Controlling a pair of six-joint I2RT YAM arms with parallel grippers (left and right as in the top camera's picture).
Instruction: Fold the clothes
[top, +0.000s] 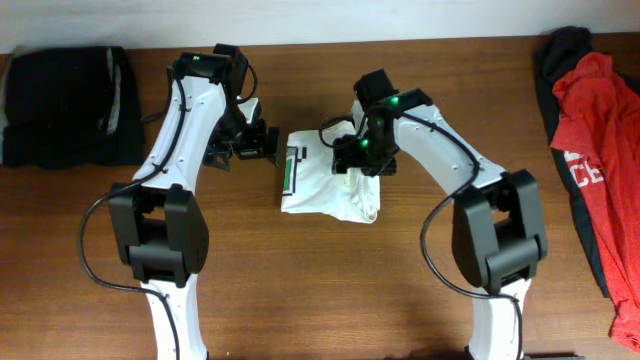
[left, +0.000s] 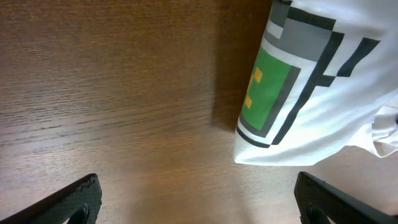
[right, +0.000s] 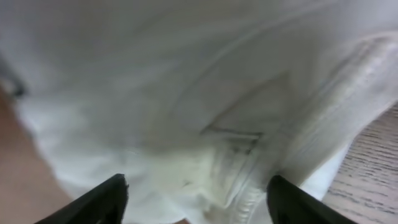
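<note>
While both arms lean in over the wooden table (top: 330, 290), the white T-shirt (top: 320, 185) lies in a folded bundle at the middle, its green-and-dark striped mark (top: 290, 170) running along the nine o'clock edge. The left gripper (top: 258, 142) sits just off the shirt's ten o'clock corner, over bare wood. From the left wrist, its fingers (left: 81, 196) are spread wide with nothing between them but table, and the mark (left: 267, 87) sits up at two o'clock, clear of the pads.

Over to the right gripper (top: 356, 165): it's down on the shirt's one o'clock part. The right wrist view is filled with blurred white fabric (right: 186, 93) and a ribbed hem, and the fingers (right: 93, 202) stand well apart with cloth bunched between them, not pinched. Whether the pads touch the cloth, I can't tell.

A black garment (top: 65, 105) lies at the table's ten o'clock and a red one (top: 595, 130) on dark cloth at three o'clock, both well apart from the shirt.
</note>
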